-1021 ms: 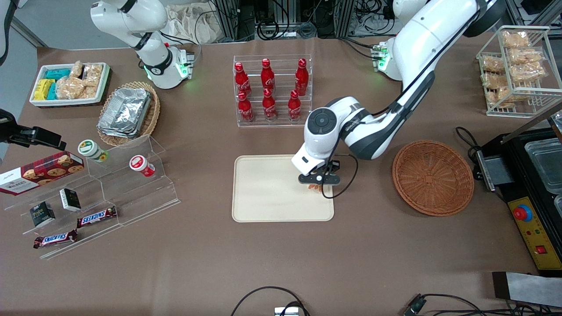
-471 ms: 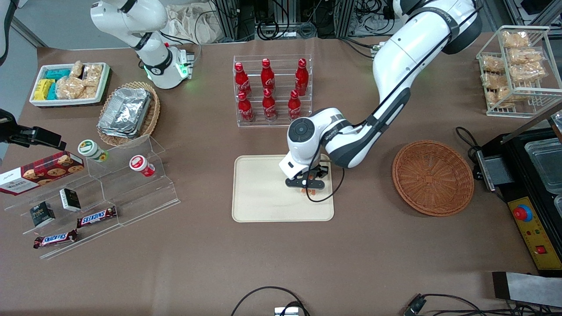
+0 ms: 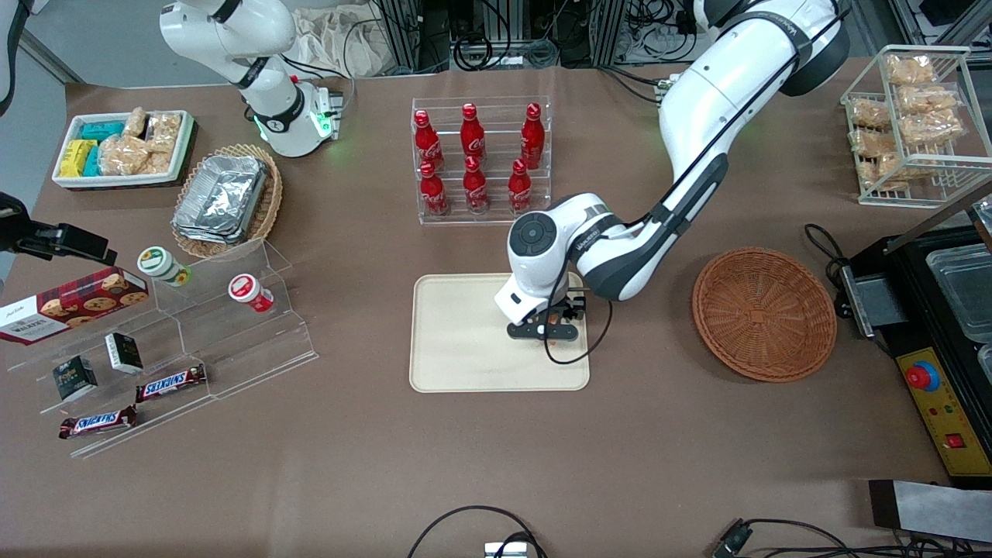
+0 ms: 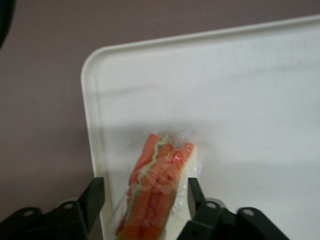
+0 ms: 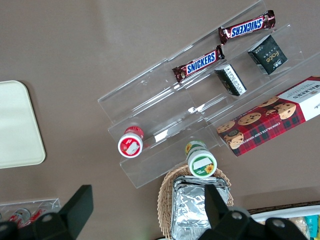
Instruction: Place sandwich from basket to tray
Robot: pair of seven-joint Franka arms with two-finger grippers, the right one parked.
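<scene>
A: Front view — gripper (image 3: pixel 545 332) low over the tray (image 3: pixel 465 341), at the end nearest the basket (image 3: pixel 763 313). Tray rim close on that end; open cream surface runs from there toward the parked arm's end.

B: Left wrist view agrees. Sandwich (image 4: pixel 157 187) sits between the two fingers (image 4: pixel 91 200), orange and green filling showing, wrap crinkled. Fingers moderately spread, one at each flank of the sandwich; contact can't be confirmed, so grip is undecided.

A: Sandwich over the tray, or on it?

B: Over the tray's surface, near a rounded corner and the low rim. Whether it rests on the plastic, cannot tell.

A: Surface: brown table cover (image 3: pixel 496 465), bare nearer the front camera. Basket holds nothing, well apart from the tray, toward the working arm's end.

B: Around: clear rack of red bottles (image 3: pixel 480 159) farther from the camera than the tray, arm's elbow passing close by it. Clear stepped shelf (image 3: pixel 225 325) with candy bars lies toward the parked arm's end. A black cable loops down from the wrist across the tray's rim.
</scene>
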